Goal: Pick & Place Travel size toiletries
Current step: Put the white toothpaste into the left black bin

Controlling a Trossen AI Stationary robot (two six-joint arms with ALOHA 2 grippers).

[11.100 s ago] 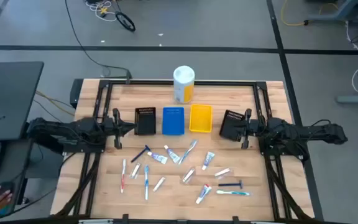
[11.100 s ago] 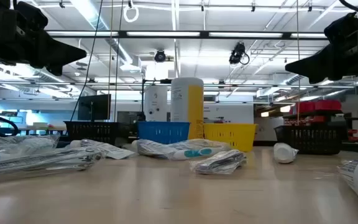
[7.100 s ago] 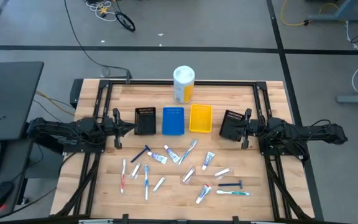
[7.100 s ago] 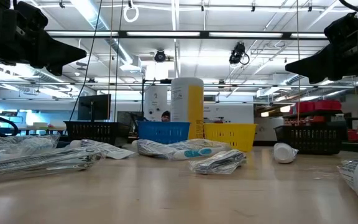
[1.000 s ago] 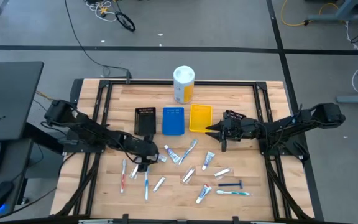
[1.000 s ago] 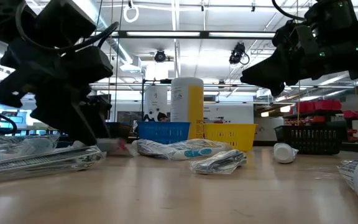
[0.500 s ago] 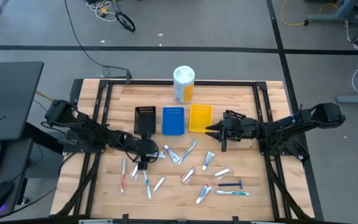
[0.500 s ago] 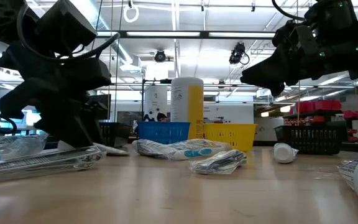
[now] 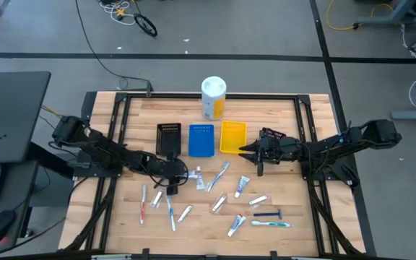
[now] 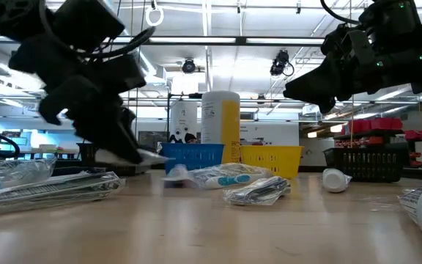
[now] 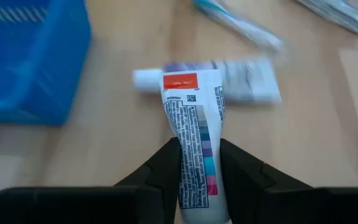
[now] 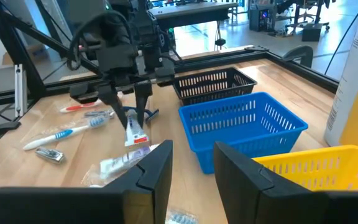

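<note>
From the high view I see the left claw (image 9: 179,175) left of frame centre, just below the left black bin. The left wrist view settles its state: both fingers (image 11: 166,163) are clenched on a white tube (image 11: 191,134) with an orange label, gripped near its cap end; that end is cut off by the lower frame edge. In the low view this tube (image 10: 123,156) is blurred, so I cannot tell whether it is clear of the bench (image 9: 295,217).

A second tube (image 11: 229,81) lies directly beyond the held one.

The right claw (image 9: 245,149) hangs right of centre, below the yellow bin (image 9: 233,137), fingers parted and holding nothing.

The remaining toiletries (image 9: 222,198) lie scattered across the lower middle of the bench; their labels are too small to read.
</note>
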